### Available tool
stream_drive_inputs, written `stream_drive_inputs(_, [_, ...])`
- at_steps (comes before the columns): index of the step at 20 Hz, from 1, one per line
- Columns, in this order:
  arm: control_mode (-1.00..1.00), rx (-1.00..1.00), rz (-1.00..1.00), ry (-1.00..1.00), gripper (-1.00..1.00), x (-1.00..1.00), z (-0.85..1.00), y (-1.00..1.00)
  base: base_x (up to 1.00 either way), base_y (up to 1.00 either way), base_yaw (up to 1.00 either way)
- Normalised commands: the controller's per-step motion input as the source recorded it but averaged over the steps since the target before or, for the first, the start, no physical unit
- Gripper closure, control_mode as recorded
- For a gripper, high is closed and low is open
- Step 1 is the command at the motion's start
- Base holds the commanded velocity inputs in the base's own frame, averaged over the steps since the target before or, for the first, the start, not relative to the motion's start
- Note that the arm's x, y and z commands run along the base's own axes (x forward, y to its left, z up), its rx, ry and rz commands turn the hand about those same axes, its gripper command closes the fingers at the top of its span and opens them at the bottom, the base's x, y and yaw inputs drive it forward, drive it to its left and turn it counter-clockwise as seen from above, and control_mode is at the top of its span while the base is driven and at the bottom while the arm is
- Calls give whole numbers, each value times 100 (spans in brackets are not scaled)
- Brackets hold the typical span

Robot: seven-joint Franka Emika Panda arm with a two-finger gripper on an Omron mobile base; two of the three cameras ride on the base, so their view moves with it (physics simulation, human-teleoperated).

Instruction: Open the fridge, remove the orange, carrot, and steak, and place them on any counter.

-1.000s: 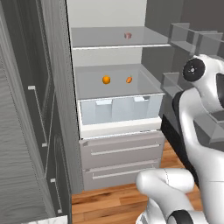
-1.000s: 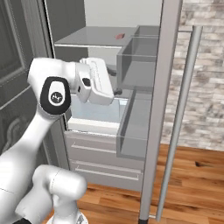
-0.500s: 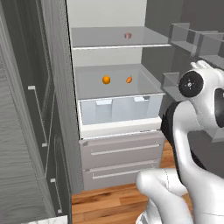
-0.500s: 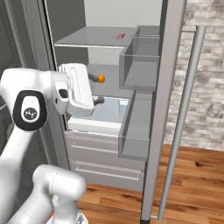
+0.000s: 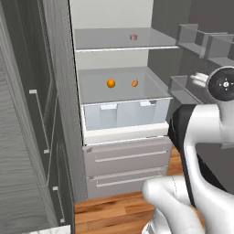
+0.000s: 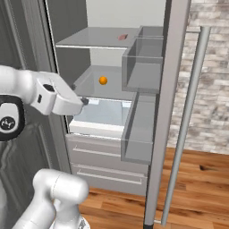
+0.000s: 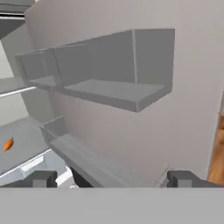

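The fridge stands open, its door swung to the right with grey bins on its inner side. The steak lies on the upper shelf, seen also as the steak. On the shelf below rest the orange and, to its right, the carrot. The orange sits beyond my hand. My gripper hangs in front of the clear crisper drawer, open and empty. In the hand view the gripper faces the door bins, with the carrot at far left.
Dark grey panelled cabinets rise left of the fridge. The door's long bar handle stands before a brick wall. Two grey drawers sit under the crisper, above a wooden floor. A pale sliver, perhaps the counter, shows at bottom left.
The arm has swung back from the shelves, so the hand now sits farther from them. The jaws stayed open. The food has not moved.
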Motion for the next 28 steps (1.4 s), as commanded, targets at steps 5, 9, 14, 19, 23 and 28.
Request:
stream_drive_inputs(5, [-100,4,42,54,-100,-7,8,32,0,0,0])
stream_drive_inputs(9, [-100,5,41,31,-100,-1,-3,29,0,0,0])
stream_drive_inputs(14, [-100,0,29,13,-100,0,-36,25,0,0,0])
stream_drive_inputs(19, [-100,1,14,1,-100,0,-34,7,0,0,0])
stream_drive_inputs(23, [-100,3,5,-4,-100,0,-13,7,0,0,0])
stream_drive_inputs(28, [-100,2,4,-5,-100,0,-8,19,0,0,0])
